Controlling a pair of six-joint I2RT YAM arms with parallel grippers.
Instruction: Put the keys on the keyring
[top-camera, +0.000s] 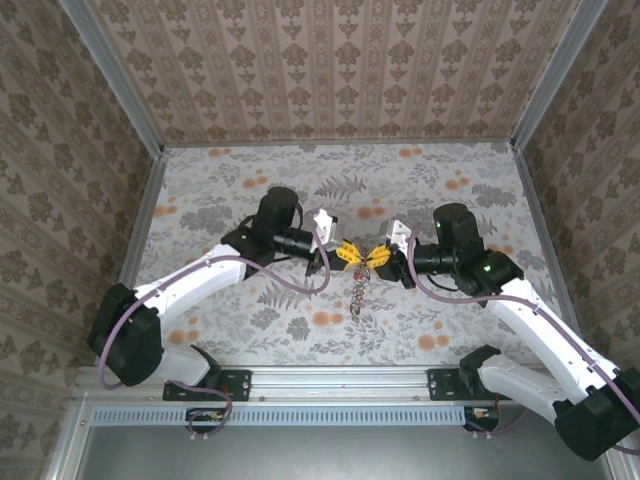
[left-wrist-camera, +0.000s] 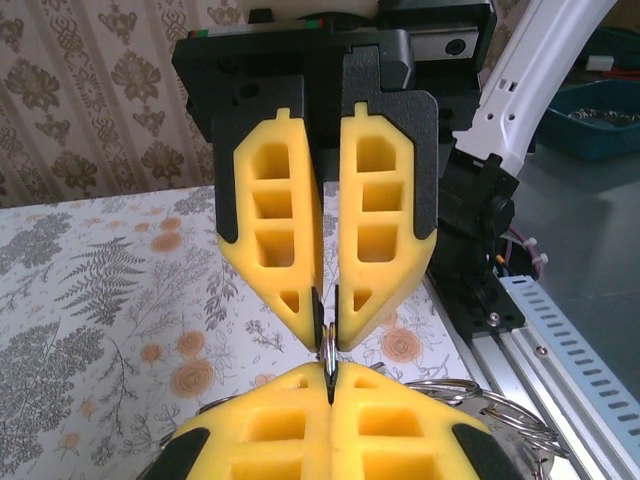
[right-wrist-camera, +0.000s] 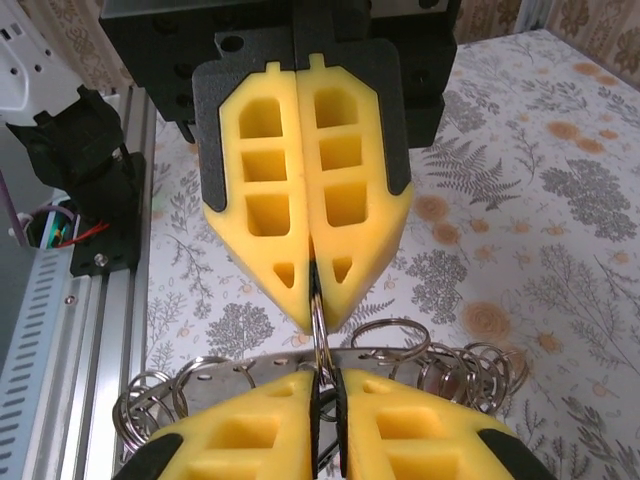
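My two yellow-fingered grippers meet tip to tip above the middle of the table, the left gripper (top-camera: 349, 252) facing the right gripper (top-camera: 378, 257). Between them stands a thin silver keyring (right-wrist-camera: 318, 340), seen edge-on. The left gripper (left-wrist-camera: 330, 368) is shut on it. The right gripper (right-wrist-camera: 325, 378) has a narrow gap between its pads, with the keyring (left-wrist-camera: 329, 345) inside that gap. A flat silver band with holes (right-wrist-camera: 270, 365) and several wire loops (right-wrist-camera: 470, 365) hang beside the fingers. A small silver bunch (top-camera: 360, 293) dangles below the grippers. I cannot make out single keys.
The floral tablecloth (top-camera: 250, 190) is bounded by patterned walls on three sides. An aluminium rail (top-camera: 330, 381) with both arm bases runs along the near edge. A teal bin (left-wrist-camera: 600, 115) sits beyond the rail, off the table.
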